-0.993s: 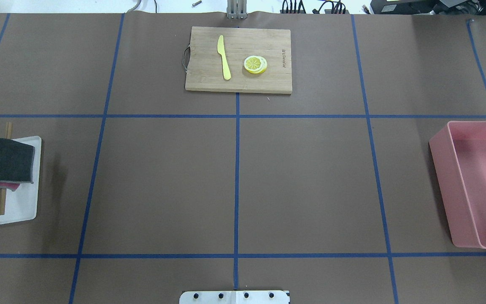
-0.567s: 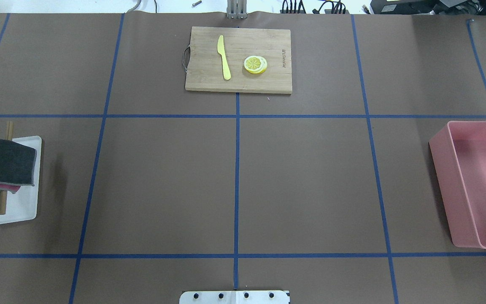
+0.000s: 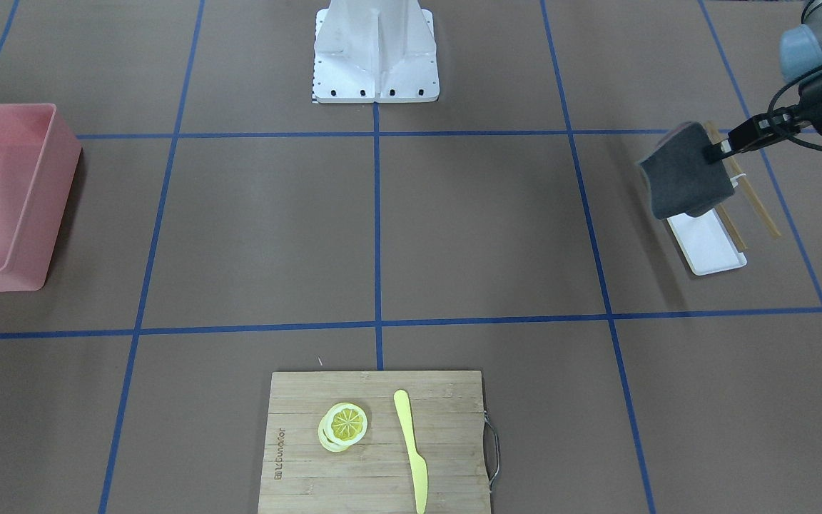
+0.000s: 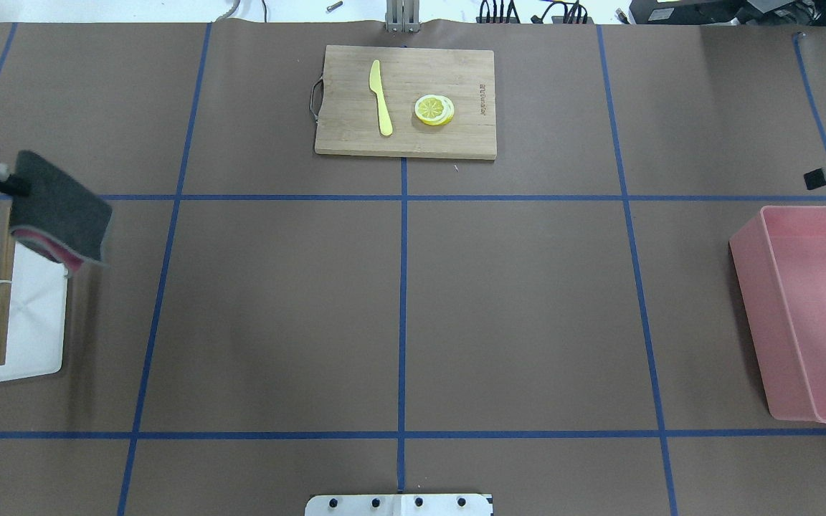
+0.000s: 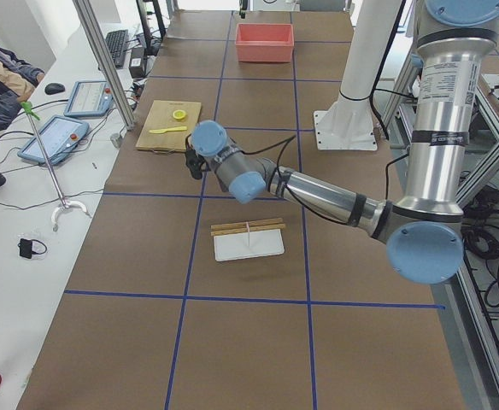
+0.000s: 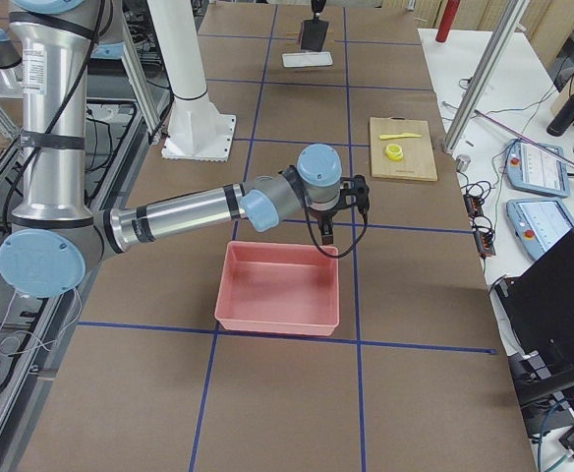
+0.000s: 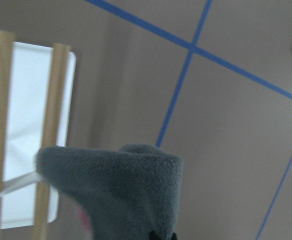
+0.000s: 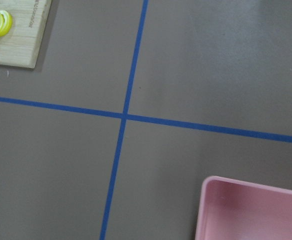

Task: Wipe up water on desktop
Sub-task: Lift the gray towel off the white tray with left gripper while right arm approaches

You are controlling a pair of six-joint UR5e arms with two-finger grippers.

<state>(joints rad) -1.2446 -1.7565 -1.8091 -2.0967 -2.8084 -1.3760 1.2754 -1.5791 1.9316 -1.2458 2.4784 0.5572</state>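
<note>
The brown desktop [image 4: 513,308] with its blue tape grid shows no water that I can make out. My left gripper [image 4: 17,188] is shut on the edge of a folded grey cloth [image 4: 62,211] with a pink underside. It holds the cloth in the air above the far end of the white tray [image 4: 33,337]. The cloth also shows in the front view [image 3: 682,178] and the left wrist view [image 7: 116,185]. My right gripper [image 4: 818,177] pokes in at the right edge, just beyond the pink bin [image 4: 807,308]. It is open.
A bamboo cutting board [image 4: 406,140] with a yellow knife [image 4: 381,97] and lemon slices [image 4: 434,109] lies at the far middle. A wooden rack [image 4: 3,301] stands over the white tray. The robot's base plate [image 4: 399,504] is at the near edge.
My left gripper has lifted the grey cloth off the wooden rack and carried it away from the robot and slightly right. My right gripper has come into view at the right edge.
</note>
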